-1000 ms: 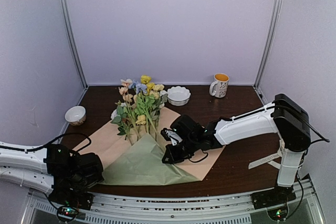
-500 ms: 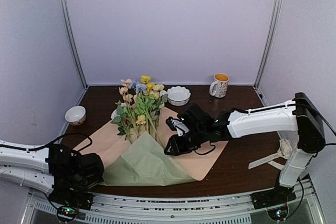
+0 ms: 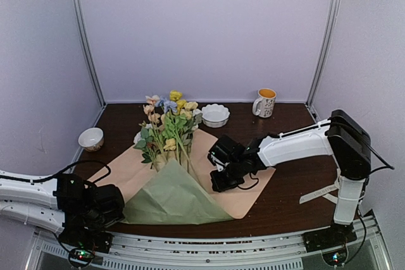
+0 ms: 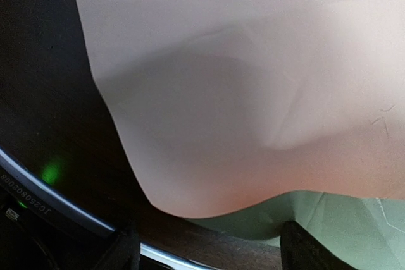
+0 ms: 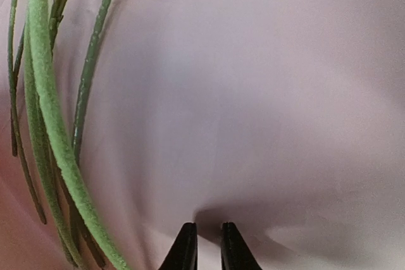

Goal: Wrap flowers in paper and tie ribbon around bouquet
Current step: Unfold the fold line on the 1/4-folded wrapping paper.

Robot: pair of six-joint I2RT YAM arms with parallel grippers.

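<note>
The paper (image 3: 250, 194) lies spread mid-table, its green flap folded over at the near side. On it we see the flowers (image 3: 169, 124), stems just left of our right gripper (image 5: 209, 245), whose tips nearly meet at the sheet; whether they pinch it we cannot tell. Our left gripper (image 4: 205, 252) gapes at the paper's near-left edge.

A large thin rectangular sheet of paper (image 3: 126, 172) lies spread on the dark table, peach-tan side up, turned like a diamond; its near corner is folded over, showing a sage-green triangle (image 3: 171, 200) with its tip at the stems; a bunch of small pastel flowers (image 3: 168, 124), yellow, peach, pale blue and cream, rests on the far part of the sheet, blossoms away, thin green stems (image 5: 50, 124) running under the fold; a narrow cream-white ribbon (image 3: 319, 192) lies well apart, at the right.
</note>
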